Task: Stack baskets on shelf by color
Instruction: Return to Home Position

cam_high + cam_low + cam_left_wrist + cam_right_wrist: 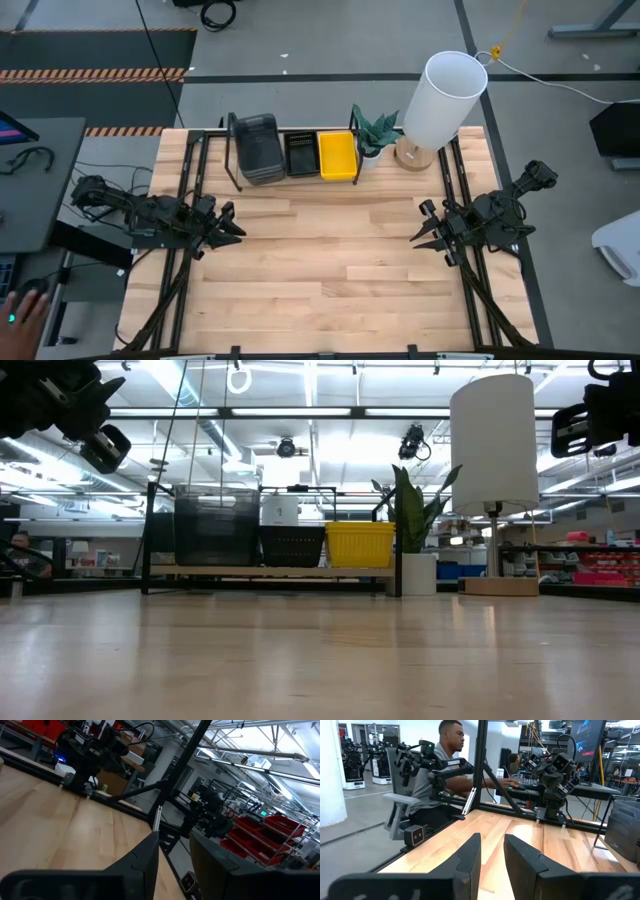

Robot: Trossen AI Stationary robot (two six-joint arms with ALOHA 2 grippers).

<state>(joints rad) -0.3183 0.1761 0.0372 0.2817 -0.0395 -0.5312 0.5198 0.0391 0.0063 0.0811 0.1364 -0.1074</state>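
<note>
The shelf (290, 180) stands along the table's far edge. On its wooden board (270, 571) rest, side by side, a stack of smoky-grey baskets (258, 147) at the left, black baskets (301, 153) in the middle and yellow baskets (337, 154) at the right. My left gripper (232, 228) hovers over the table's left side, well short of the shelf. Its fingers stand apart (175, 855) with nothing between them. Over the right side my right gripper (425, 235) points toward the table's middle, open (492, 855) and holding nothing.
A potted plant (375, 130) and a white-shaded lamp (440, 100) stand just right of the shelf. Bare wooden tabletop (330, 260) lies between the two arms. A person (445, 760) sits beyond the table's left side, with a hand (25, 305) at a desk.
</note>
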